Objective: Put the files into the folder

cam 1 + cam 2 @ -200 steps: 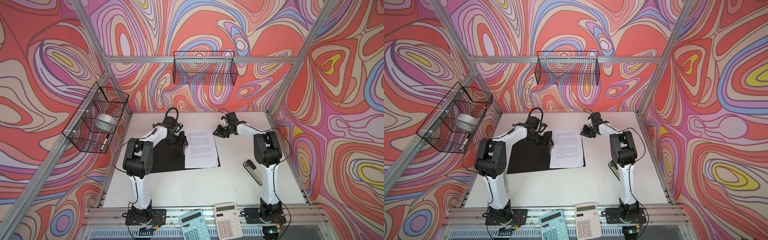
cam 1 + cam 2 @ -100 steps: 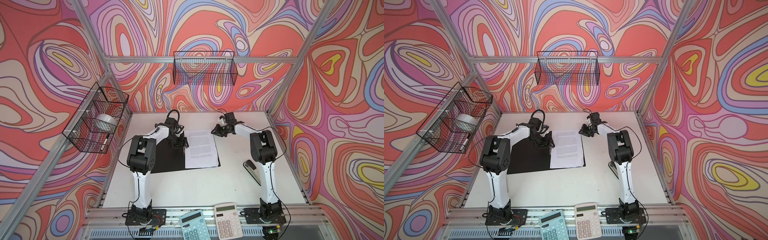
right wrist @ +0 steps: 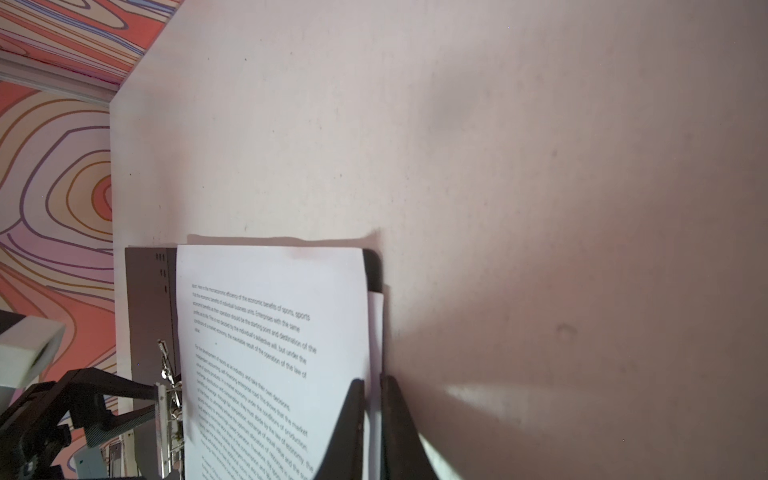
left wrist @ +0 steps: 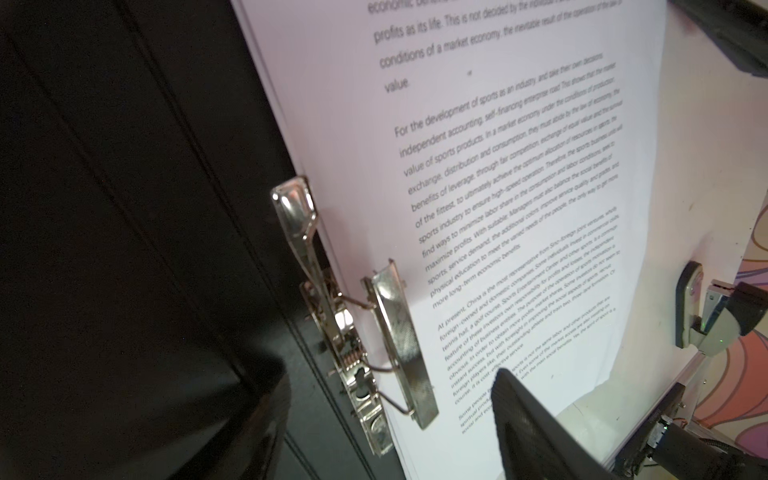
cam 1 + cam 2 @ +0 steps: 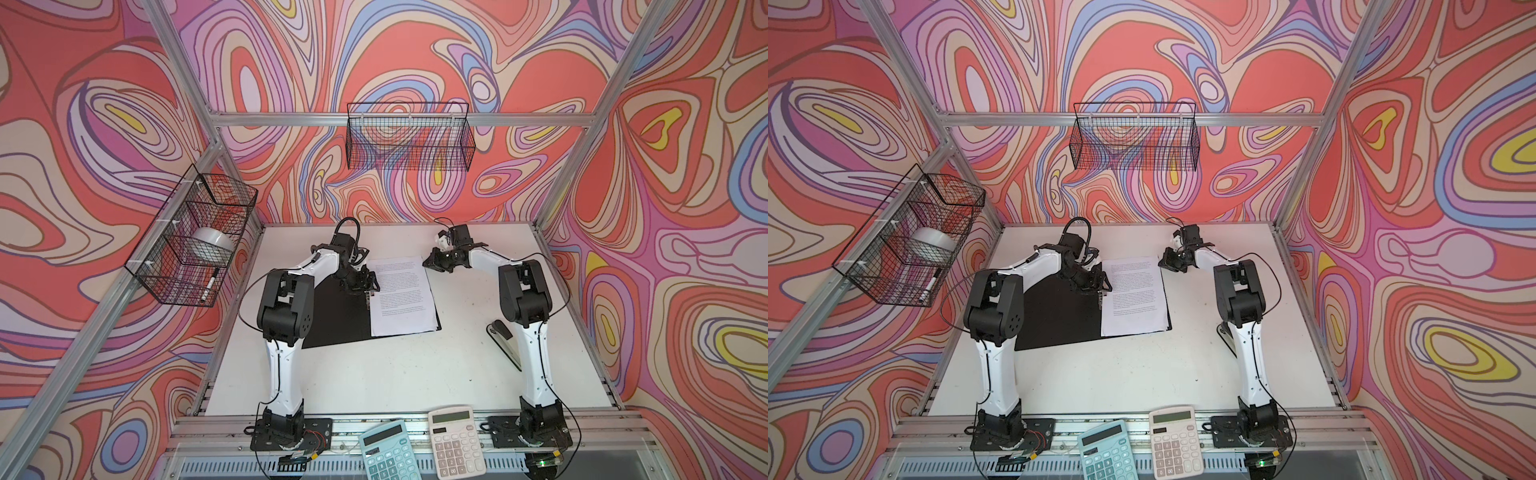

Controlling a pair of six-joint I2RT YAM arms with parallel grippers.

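The folder [image 5: 336, 320] [image 5: 1054, 320] lies open on the table, black inside up. The files [image 5: 401, 295] [image 5: 1133, 295], white printed sheets, rest on its right half beside the metal spine clip [image 4: 399, 345]. My left gripper [image 5: 360, 284] [image 4: 390, 419] hangs open over the clip, with one finger above the black cover and the other finger [image 4: 532, 428] above the paper. My right gripper [image 5: 430, 264] [image 3: 372, 388] sits at the files' [image 3: 266, 332] right edge near the far corner. Its jaws are shut to a hairline gap where a strip of paper shows; a pinch is not clear.
A stapler [image 5: 503, 336] lies by the right arm's base link. Two calculators [image 5: 384, 451] [image 5: 455, 440] sit on the front rail. A wire basket [image 5: 409, 137] hangs on the back wall. Another basket [image 5: 193, 237] on the left wall holds a tape roll and a marker.
The right gripper's jaws have closed from a small gap to nearly touching at the paper's edge. The left arm's elbow sank a little early on; its gripper stayed open over the clip.
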